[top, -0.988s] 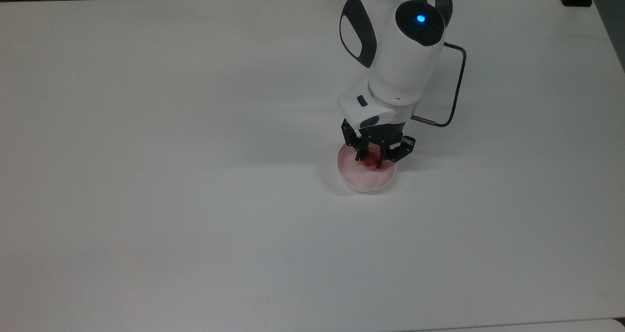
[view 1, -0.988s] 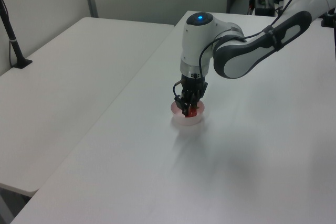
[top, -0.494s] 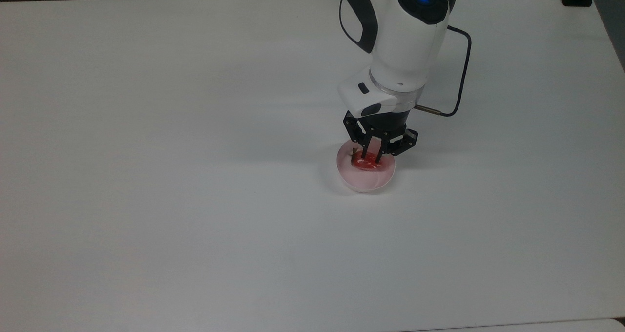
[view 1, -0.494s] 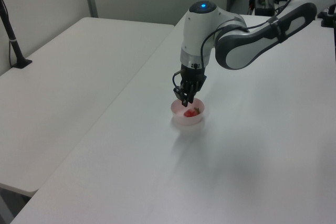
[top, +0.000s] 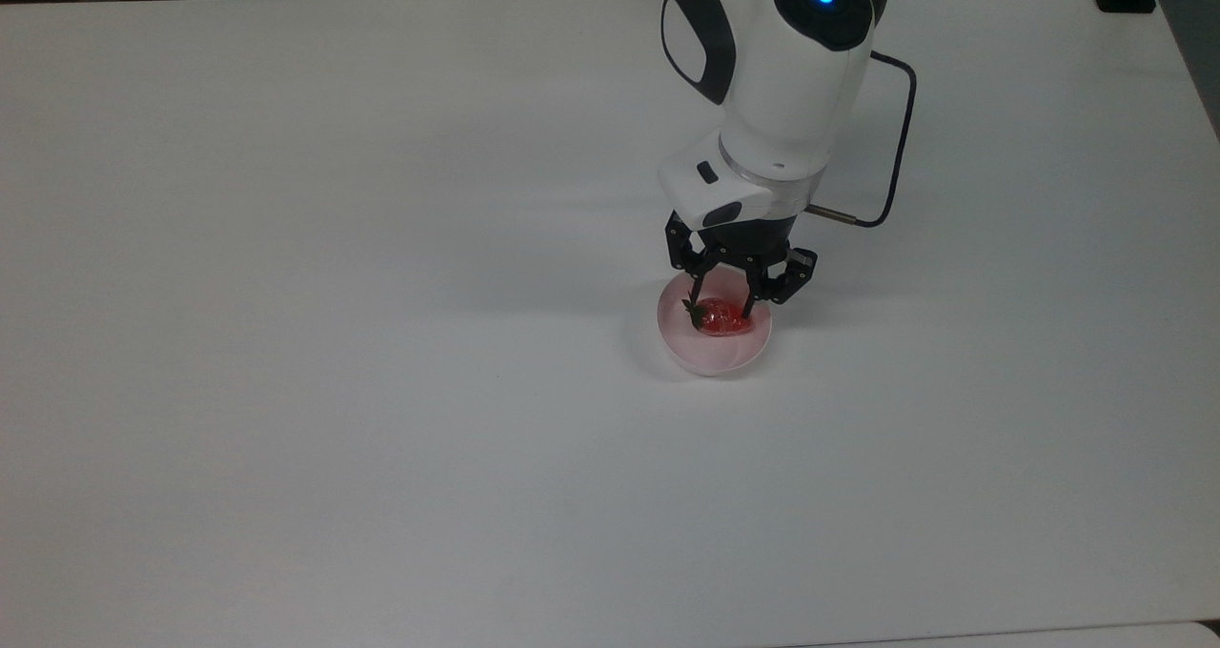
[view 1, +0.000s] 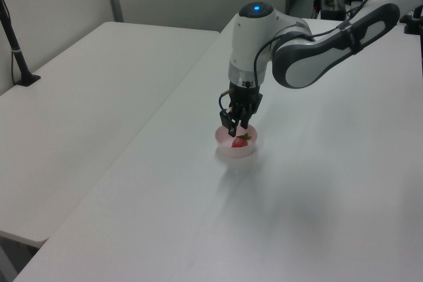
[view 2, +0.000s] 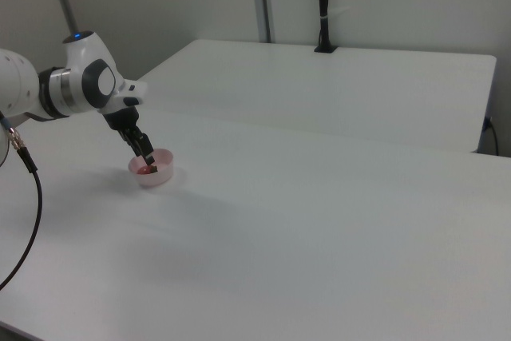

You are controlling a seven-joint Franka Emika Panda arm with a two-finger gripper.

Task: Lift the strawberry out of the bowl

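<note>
My jaws [top: 721, 313] hang over the small round pale pink translucent plastic bowl [top: 713, 354], spread apart w/ one finger each side of the small glossy red strawberry w/ dark green leafy cap [top: 721, 317]; in the top view the fingertips [top: 694, 301] reach down inside the bowl's rim; whether either tip touches the berry I can't tell. Strawberry lies in the bowl, cap twd the top view's left, red body twd the top view's right; it sits in the half of the bowl nearest my wrist. Bowl stands upright on the plain white counter [top: 381, 343], nothing else near it on that surface.

Left view: jaws [view 1: 236, 130] point down at the bowl [view 1: 236, 148], strawberry [view 1: 239, 141] showing red just under the fingers; my white arm w/ blue light on top [view 1: 256, 10] comes in from the left view's right. Right view: jaws [view 2: 147, 157] tilted down into the bowl [view 2: 153, 176], a bit of red [view 2: 145, 169] inside it; black cable [view 2: 24, 197] trails off the arm twd the right view's bottom left. A second white counter [view 1: 79, 97] stands alongside, only a thin seam between the two.
</note>
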